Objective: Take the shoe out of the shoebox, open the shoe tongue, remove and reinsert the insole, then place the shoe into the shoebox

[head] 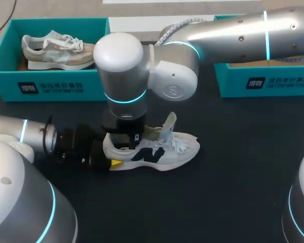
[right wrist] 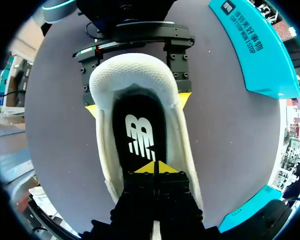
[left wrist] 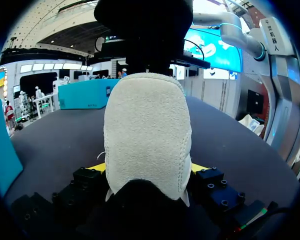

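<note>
A white sneaker (head: 167,148) with a dark logo lies on the black table, its tongue (head: 169,124) standing up. My left gripper (head: 111,154) comes in low from the left, and its yellow fingertips (right wrist: 184,98) press both sides of the heel (left wrist: 147,135). From above, my right gripper (right wrist: 153,167) reaches into the shoe's mouth. It is shut, tips together on the black insole (right wrist: 139,132), and I cannot see whether they pinch it. In the head view that gripper shows below the right wrist (head: 124,101).
A teal shoebox (head: 50,83) at the back left holds a second, beige sneaker (head: 55,50). Another teal box (head: 266,81) stands at the back right, under my right arm. Bare black table lies in front of the shoe and to its right.
</note>
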Robot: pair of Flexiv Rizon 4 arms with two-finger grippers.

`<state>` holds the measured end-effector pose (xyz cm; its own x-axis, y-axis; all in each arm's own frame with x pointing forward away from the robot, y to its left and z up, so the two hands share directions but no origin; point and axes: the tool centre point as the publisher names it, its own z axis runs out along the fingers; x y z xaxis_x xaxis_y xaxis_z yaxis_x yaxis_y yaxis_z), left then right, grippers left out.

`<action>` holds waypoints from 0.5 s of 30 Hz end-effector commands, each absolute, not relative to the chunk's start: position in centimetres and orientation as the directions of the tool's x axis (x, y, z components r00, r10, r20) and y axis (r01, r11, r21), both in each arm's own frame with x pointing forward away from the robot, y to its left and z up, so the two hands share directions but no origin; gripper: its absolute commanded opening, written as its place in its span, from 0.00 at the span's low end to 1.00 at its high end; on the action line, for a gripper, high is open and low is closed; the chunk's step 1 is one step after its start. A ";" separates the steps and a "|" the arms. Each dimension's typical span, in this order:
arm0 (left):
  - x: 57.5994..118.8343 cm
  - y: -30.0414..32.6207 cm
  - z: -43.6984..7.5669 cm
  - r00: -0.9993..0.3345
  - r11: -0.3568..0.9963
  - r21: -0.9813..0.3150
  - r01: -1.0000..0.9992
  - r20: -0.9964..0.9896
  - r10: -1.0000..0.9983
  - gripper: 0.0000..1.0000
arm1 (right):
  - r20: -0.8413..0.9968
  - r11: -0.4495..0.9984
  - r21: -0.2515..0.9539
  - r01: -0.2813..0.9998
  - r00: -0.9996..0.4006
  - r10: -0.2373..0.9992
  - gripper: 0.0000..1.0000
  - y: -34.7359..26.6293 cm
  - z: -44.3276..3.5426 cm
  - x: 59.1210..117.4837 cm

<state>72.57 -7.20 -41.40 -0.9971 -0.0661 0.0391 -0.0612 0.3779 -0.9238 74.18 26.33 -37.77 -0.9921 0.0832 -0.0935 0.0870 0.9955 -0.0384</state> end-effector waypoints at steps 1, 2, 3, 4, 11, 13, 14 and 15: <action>72.5 -7.1 -41.5 -0.997 0.380 -0.923 -0.062 0.040 -0.066 0.00 | -0.081 0.995 -0.050 0.091 -0.993 0.087 0.00 26.5 -38.5 73.7; 72.5 -7.1 -41.5 -0.997 0.380 -0.923 -0.062 0.040 -0.066 0.00 | -0.084 0.994 -0.050 0.101 -0.992 0.097 0.00 26.5 -38.5 73.6; 72.5 -7.1 -41.5 -0.997 0.380 -0.923 -0.062 0.040 -0.066 0.00 | -0.085 0.993 -0.051 0.103 -0.992 0.098 0.00 26.5 -38.4 73.5; 72.5 -7.1 -41.5 -0.997 0.380 -0.923 -0.062 0.040 -0.066 0.00 | -0.091 0.992 -0.063 0.109 -0.991 0.103 0.00 26.5 -38.4 73.5; 72.5 -7.1 -41.5 -0.997 0.380 -0.923 -0.062 0.040 -0.066 0.00 | -0.139 0.980 -0.076 0.182 -0.975 0.171 0.04 26.1 -38.2 74.4; 72.5 -7.1 -41.5 -0.997 0.380 -0.923 -0.062 0.040 -0.066 0.00 | -0.147 0.980 -0.077 0.184 -0.974 0.171 0.31 26.1 -38.1 74.7; 72.5 -7.1 -41.5 -0.997 0.380 -0.923 -0.062 0.040 -0.066 0.00 | -0.150 0.980 -0.076 0.183 -0.974 0.170 0.36 26.1 -38.1 74.8; 72.5 -7.1 -41.5 -0.997 0.380 -0.923 -0.062 0.040 -0.066 0.00 | -0.154 0.981 -0.073 0.180 -0.974 0.167 0.39 26.2 -38.0 74.9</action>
<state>72.58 -7.20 -41.40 -0.9970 -0.0662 0.0390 -0.0612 0.3779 -0.9238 74.88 26.03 -38.06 -0.9741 0.1692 -0.1503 0.1814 0.9808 -0.0716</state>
